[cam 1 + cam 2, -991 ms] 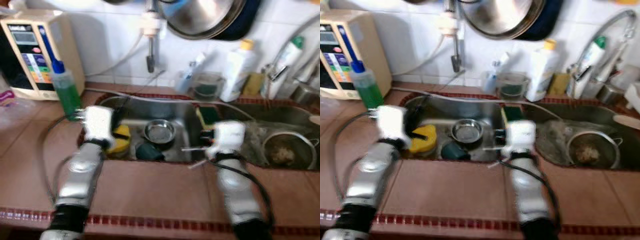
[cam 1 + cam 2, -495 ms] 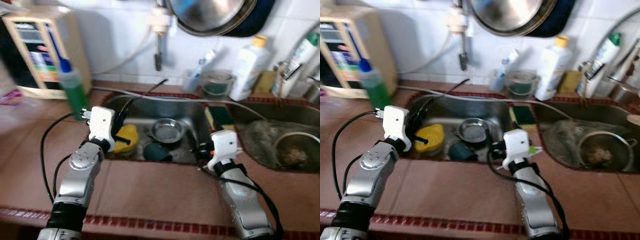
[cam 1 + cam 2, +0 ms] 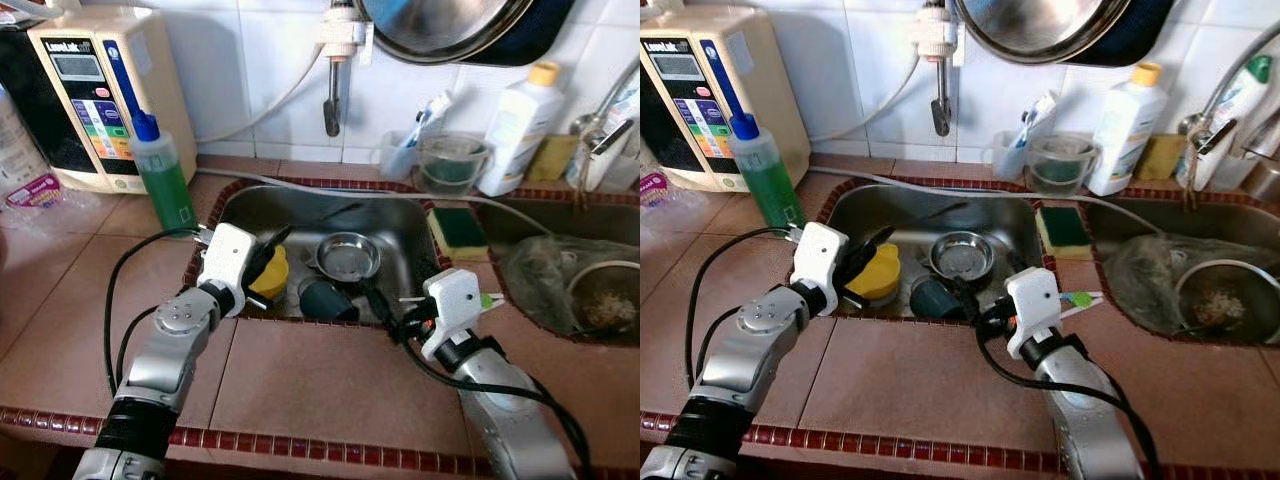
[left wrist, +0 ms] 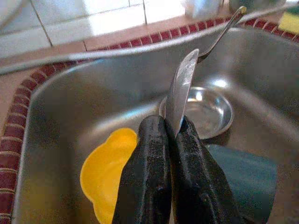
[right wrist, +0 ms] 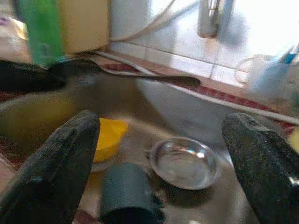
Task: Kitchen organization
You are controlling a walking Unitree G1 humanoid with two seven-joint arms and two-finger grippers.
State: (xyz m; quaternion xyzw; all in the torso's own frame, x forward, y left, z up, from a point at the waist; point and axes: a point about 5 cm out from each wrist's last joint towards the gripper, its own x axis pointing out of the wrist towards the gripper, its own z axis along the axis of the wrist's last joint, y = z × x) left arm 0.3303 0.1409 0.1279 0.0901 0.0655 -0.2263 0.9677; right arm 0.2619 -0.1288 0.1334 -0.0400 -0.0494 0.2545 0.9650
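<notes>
left gripper (image 4: 169, 135): fingers pinched tight on a metal spoon (image 4: 181, 88); it sits at the near-left rim of the sink basin (image 3: 395, 215), over the basin's left side.
spoon: bowl clamped between the fingertips, the handle runs out ahead of the gripper over the basin, tip up toward the far rim.
yellow dish (image 3: 270, 275): just below and beside the left gripper, on the sink floor.
steel bowl (image 3: 347, 255): ahead of the left gripper, past the spoon shaft, upright on the sink floor; also straight ahead of the right gripper.
dark green cup (image 3: 327, 299): on its side on the sink floor, between the two grippers, touching or nearly touching the steel bowl's near edge.
right gripper (image 3: 975, 310): fingers (image 5: 60, 158) spread wide, holding nothing; at the near rim of the basin, right of the cup, pointing in toward it.
green soap bottle (image 3: 165, 180): on the counter (image 3: 320, 380), beyond and left of the left gripper, clear of it.
sponge (image 3: 458, 225): on the divider right of the basin, beyond the right gripper.
strainer (image 3: 605, 300): in the second sink, well to the right of the right gripper.
</notes>
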